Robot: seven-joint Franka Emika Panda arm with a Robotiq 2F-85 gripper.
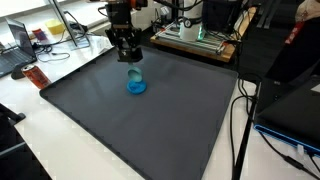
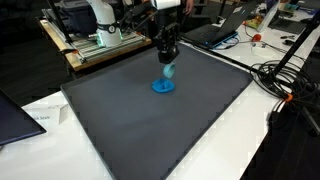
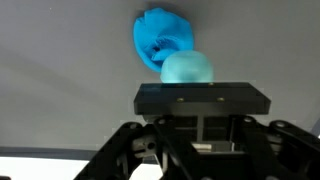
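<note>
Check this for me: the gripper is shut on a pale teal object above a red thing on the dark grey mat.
One detail is wrong: the thing on the mat is blue, not red. The wrist view shows the blue thing most plainly. The rest stands: the gripper is shut on the pale teal object, above the blue thing on the dark grey mat.

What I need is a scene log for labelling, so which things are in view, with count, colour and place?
mat: one, dark grey, covering most of the table
table: one, white, under the mat
blue piece: one, bright blue, lying on the mat below the gripper
round piece: one, pale turquoise, at the fingertips, over the blue piece
laptops: two, dark, open, around the mat
cables: several, black, on the table beside the mat
gripper: one, black, shut on the round piece
</note>
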